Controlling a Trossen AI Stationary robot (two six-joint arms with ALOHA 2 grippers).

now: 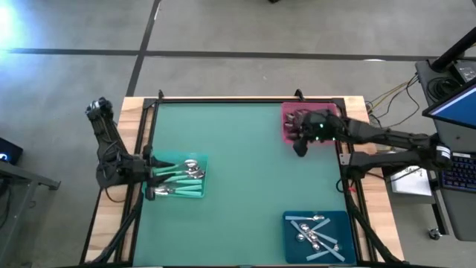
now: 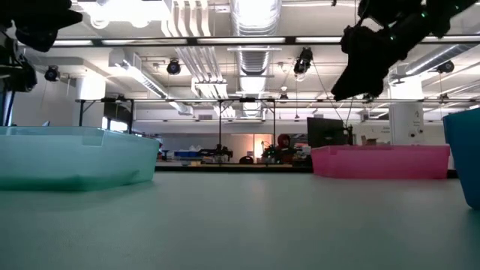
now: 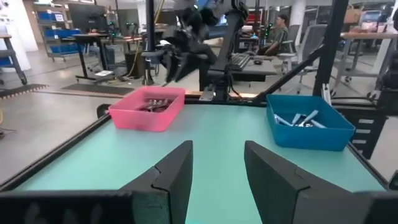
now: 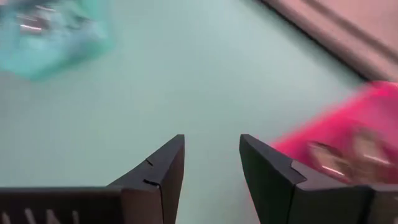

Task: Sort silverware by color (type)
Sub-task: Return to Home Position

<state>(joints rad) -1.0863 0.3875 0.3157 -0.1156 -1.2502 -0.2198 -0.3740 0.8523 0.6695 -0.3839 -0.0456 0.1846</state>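
The silverware lies sorted in three trays. Teal-handled spoons [image 1: 182, 177] fill the teal tray [image 1: 195, 160] at the table's left. Dark spoons [image 3: 151, 105] lie in the pink tray [image 1: 288, 119] at the far right. Pale blue spoons [image 1: 316, 229] lie in the blue tray [image 1: 294, 242] at the near right. My left gripper [image 3: 217, 168] stands open and empty at the table's left edge, beside the teal tray [image 2: 75, 154], pointing level across the table. My right gripper [image 4: 211, 155] hangs open and empty above the pink tray's near edge [image 2: 379, 161], slanting down.
The green table top [image 1: 238, 171] lies bare between the three trays. A dark frame rail [image 1: 245, 99] runs around the table. A laptop and keyboard [image 1: 457, 160] sit off the table's right side. A person [image 3: 280, 31] sits in the room beyond.
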